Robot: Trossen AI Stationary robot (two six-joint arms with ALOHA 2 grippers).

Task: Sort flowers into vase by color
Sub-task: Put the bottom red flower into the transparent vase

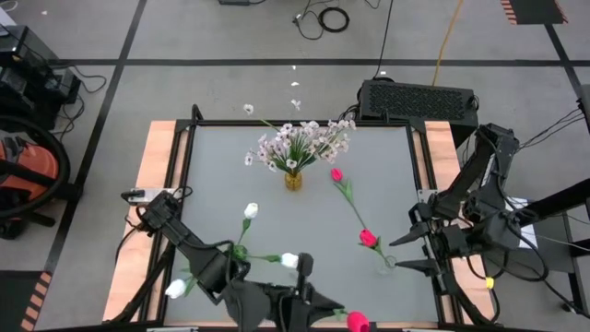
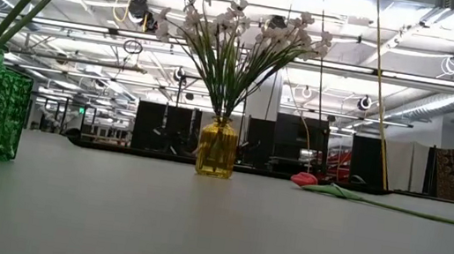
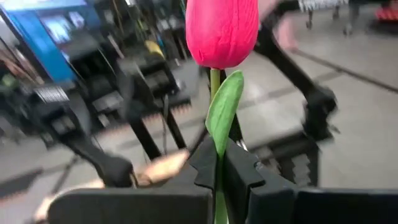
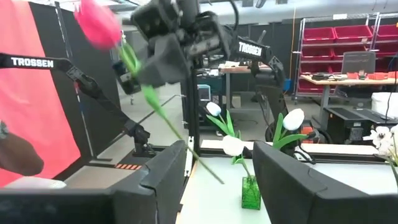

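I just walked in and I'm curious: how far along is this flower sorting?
Partly done. The pale sprays stand in the yellow vase, and white tulips are in the green vase. In hand: the left claw is shut on a pink tulip. Left: one pink tulip lies on the table. The right claw waits open at the table's right edge.

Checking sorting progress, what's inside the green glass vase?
The green glass vase holds three white tulips on green stems; its water level can't be seen.
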